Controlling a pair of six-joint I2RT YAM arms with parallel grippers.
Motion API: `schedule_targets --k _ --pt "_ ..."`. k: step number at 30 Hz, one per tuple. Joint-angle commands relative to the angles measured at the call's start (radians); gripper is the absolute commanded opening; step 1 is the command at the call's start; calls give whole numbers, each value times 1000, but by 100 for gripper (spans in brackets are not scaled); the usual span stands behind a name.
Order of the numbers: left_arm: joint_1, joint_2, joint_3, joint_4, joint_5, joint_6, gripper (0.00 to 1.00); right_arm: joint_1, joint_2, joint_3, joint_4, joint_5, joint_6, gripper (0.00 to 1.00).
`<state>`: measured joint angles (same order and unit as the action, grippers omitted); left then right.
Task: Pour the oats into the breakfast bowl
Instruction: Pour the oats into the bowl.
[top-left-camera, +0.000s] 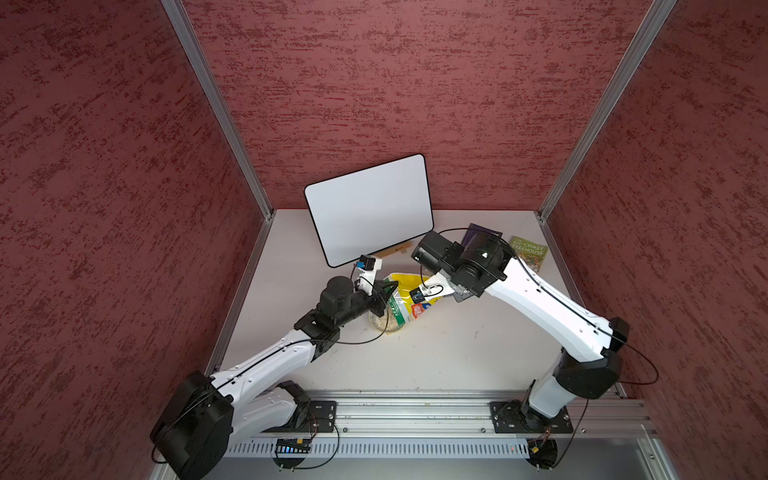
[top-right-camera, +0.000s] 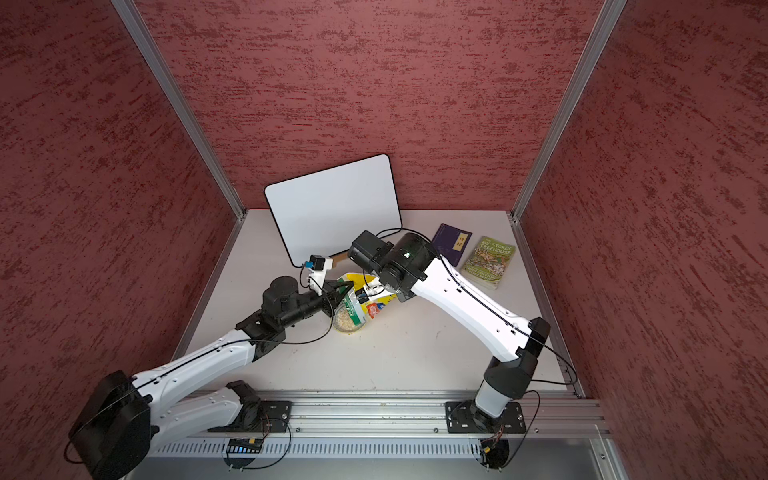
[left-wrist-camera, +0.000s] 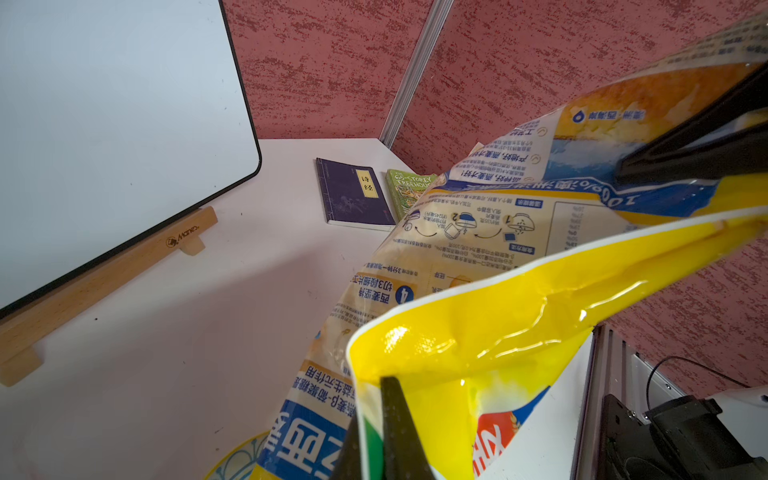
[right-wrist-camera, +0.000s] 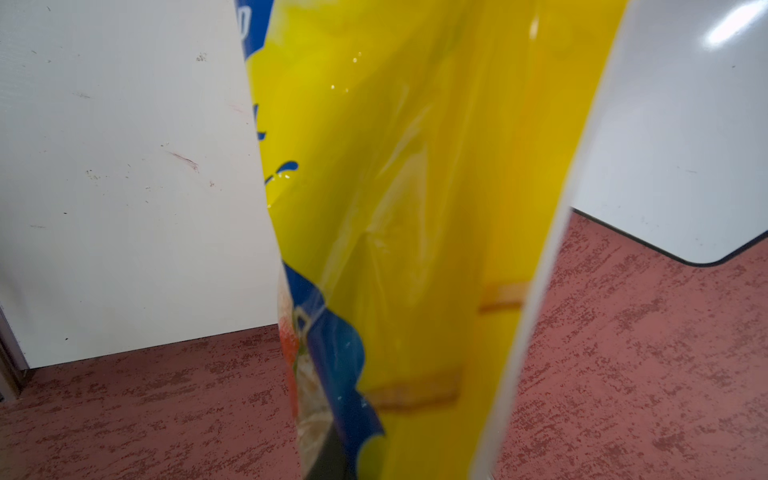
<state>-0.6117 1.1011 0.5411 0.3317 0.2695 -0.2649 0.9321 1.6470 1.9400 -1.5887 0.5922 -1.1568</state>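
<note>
Gently, with the left gripper (left-wrist-camera: 374, 444) clenched on the tilted bag's (top-left-camera: 405, 297) mouth edge and the right gripper (left-wrist-camera: 648, 164) clenched farther up, hold that mouth over the bowl (top-right-camera: 351, 331), where oats (top-right-camera: 343, 318) lie, lifting the 2nd grip slowly.

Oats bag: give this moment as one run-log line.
left gripper: shut on bag; right gripper: shut on bag; bag: tilted over bowl; oats: in bowl

oat bag (top-left-camera: 405, 296) hanging tilted over the breakfast bowl (top-left-camera: 384, 328) at mid worktop (top-left-camera: 457, 353), oats (top-left-camera: 379, 321) lying in the bowl. left hand (top-left-camera: 390, 289) pinching the bag's left end, right hand (top-left-camera: 424, 291) pinching its right end. whiteboard (top-left-camera: 370, 208) leaning on a stand (left-wrist-camera: 104, 270) behind them. a book (top-right-camera: 451, 243) lying at back right, another book (top-right-camera: 490, 262) lying just right of it.
</note>
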Motion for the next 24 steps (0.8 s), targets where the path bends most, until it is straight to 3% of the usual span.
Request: schedule_targets --k 1,8,24 --pt "12 35 -3 -61 -35 0 0 -11 -97 0 40 150 -1 0" --pt "11 49 -16 -50 -41 -7 0 -11 -98 -56 56 126 5 0" --pt "-3 51 -1 -57 -35 -10 0 -22 -120 -8 79 166 -43 0"
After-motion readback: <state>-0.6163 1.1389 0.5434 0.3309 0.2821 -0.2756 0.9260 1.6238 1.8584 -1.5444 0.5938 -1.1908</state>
